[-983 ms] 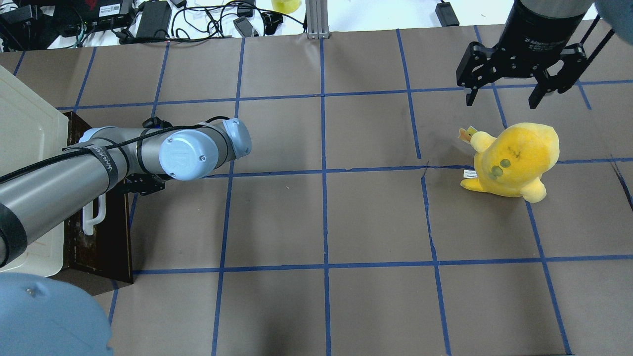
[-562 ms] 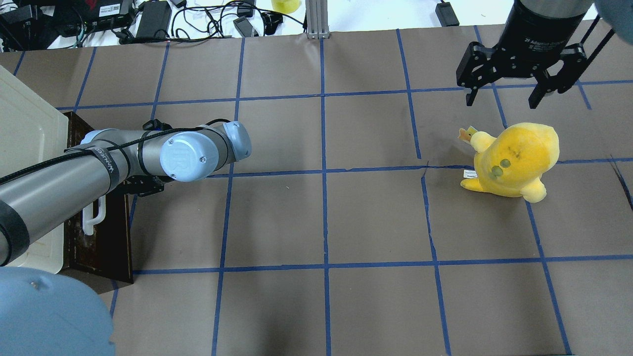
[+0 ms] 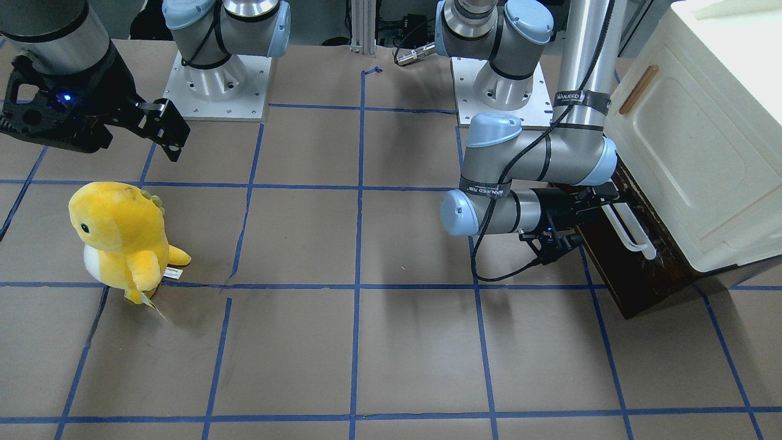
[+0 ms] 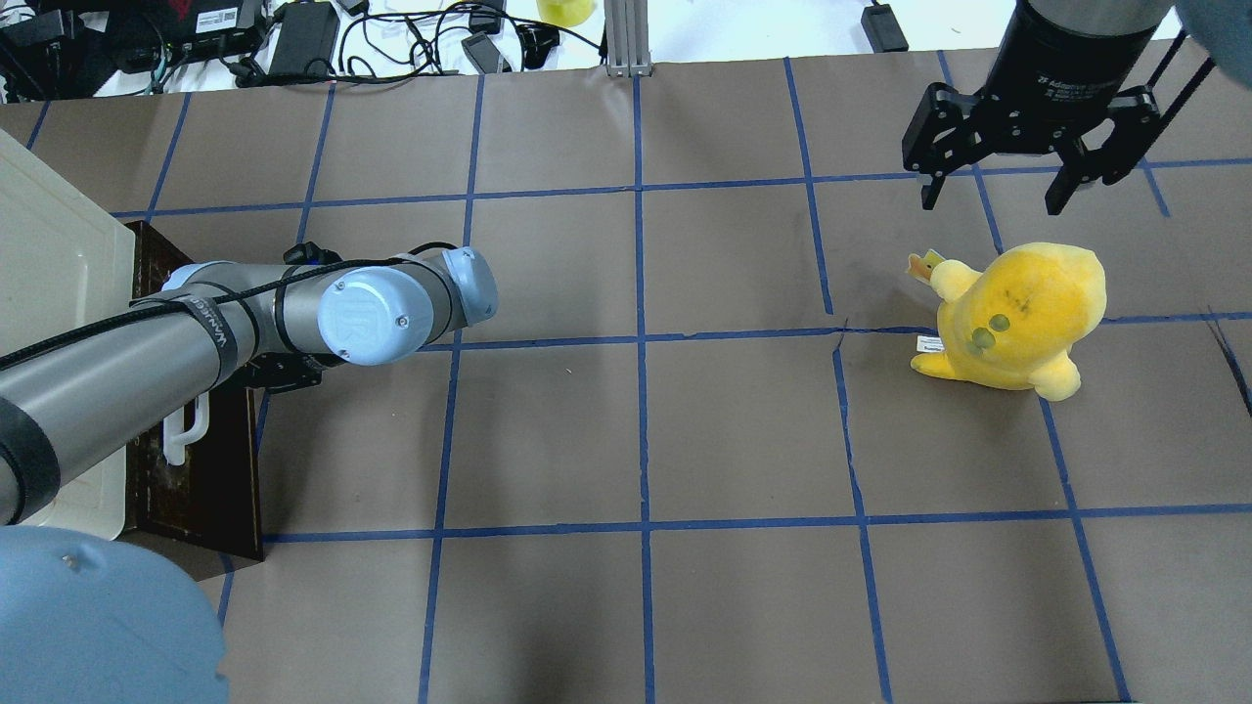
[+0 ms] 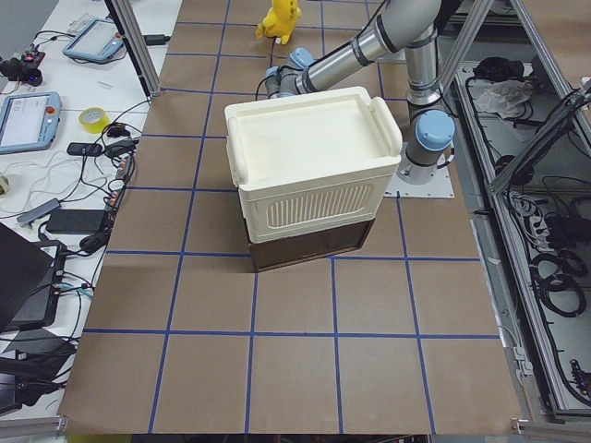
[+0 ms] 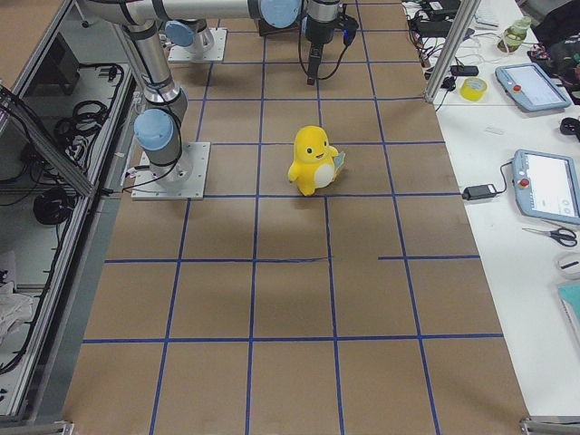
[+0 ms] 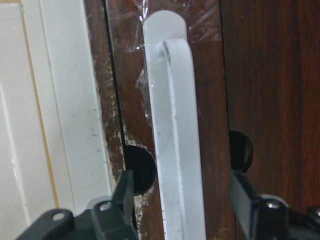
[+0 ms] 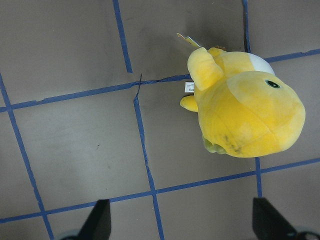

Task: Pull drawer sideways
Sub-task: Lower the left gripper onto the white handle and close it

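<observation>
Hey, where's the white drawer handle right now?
In the front-facing view the white handle sits at the right, on the dark drawer front at the foot of the cream cabinet. The open left gripper straddles it.

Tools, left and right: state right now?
Left tool: open, straddling the drawer handle, not clamped.
Right tool: open, holding nothing.

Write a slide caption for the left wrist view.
Open left gripper lined up on the drawer, its white handle between the fingers, not yet gripped.
</observation>
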Available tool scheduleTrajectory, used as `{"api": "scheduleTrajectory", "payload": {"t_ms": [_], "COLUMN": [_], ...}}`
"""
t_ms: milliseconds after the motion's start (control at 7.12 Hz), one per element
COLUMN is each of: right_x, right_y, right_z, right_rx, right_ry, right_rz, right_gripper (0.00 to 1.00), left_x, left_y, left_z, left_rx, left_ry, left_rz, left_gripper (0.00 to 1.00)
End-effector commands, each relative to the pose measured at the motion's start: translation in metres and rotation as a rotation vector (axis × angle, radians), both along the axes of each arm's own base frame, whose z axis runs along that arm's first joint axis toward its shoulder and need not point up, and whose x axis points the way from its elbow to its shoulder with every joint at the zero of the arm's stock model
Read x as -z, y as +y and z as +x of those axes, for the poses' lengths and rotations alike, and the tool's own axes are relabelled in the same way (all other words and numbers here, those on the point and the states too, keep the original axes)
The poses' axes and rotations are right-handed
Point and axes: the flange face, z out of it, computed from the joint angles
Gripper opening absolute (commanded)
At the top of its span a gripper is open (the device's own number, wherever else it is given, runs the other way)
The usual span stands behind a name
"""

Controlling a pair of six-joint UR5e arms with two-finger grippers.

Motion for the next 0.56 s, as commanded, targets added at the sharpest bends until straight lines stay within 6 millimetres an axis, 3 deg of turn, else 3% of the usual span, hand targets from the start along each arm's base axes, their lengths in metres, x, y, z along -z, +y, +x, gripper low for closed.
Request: {"api": "scheduleTrajectory", "payload": {"t_ms": [0, 421], "right_x": [0.0000, 0.0000], "right_y": [0.0000, 0.0000], "right_z": [0.0001, 0.0001], "right_rx": [0.000, 0.000], "right_ry": [0.000, 0.000], "right_rz": [0.000, 0.000], "right_gripper": [1.00, 1.00], "left_x": [0.0030, 0.0052], "left_y": [0.0028, 0.0025], "left_z": [0.0003, 0.0010], "left_rx": [-0.003, -0.005], "left_ry": [-0.006, -0.007], "left_rz": [-0.014, -0.012], "left_gripper": [0.61, 0.56]}}
